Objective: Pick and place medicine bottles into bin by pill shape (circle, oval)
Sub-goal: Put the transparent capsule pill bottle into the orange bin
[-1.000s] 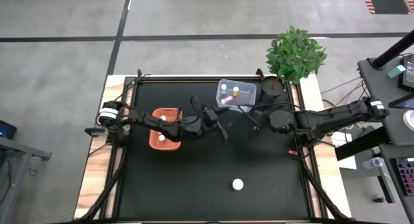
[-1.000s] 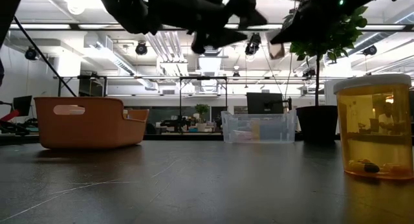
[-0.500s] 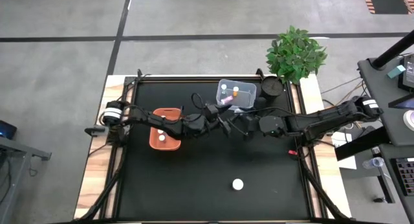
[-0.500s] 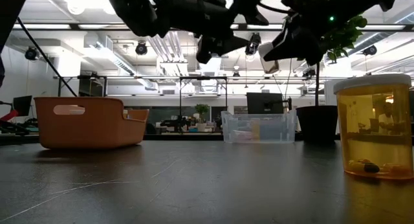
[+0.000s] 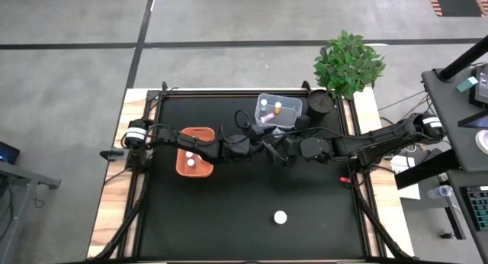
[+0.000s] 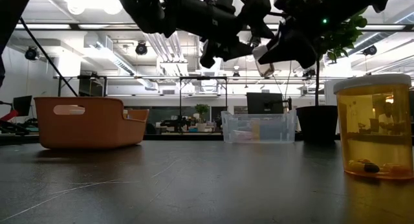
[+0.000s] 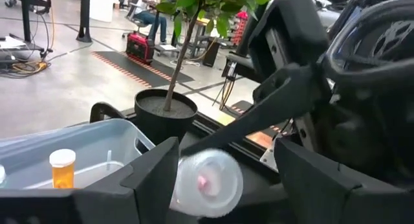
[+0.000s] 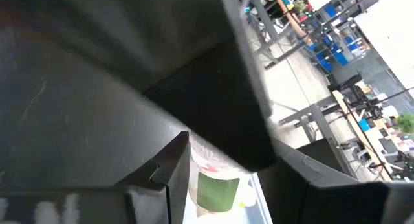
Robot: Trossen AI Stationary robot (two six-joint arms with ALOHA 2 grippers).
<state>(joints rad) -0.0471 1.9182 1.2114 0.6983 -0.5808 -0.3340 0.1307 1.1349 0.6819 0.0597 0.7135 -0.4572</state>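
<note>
Two grippers meet in mid-air over the middle of the black table, just near of the clear bin. Our right gripper is clamped on a small bottle with a clear body and a green label; in the left wrist view its round end faces us, sitting between the left gripper's spread fingers, and we cannot tell whether they touch it. From table height the bottle hangs tilted, high above the surface.

Inside the clear bin we see a few bottles, among them an orange one with a white cap. Left of the grippers sits the orange bin, under the left arm, holding white-capped bottles. One more white-capped amber bottle stands alone on the near part of the table. Beyond the clear bin's right corner stands a potted plant.
</note>
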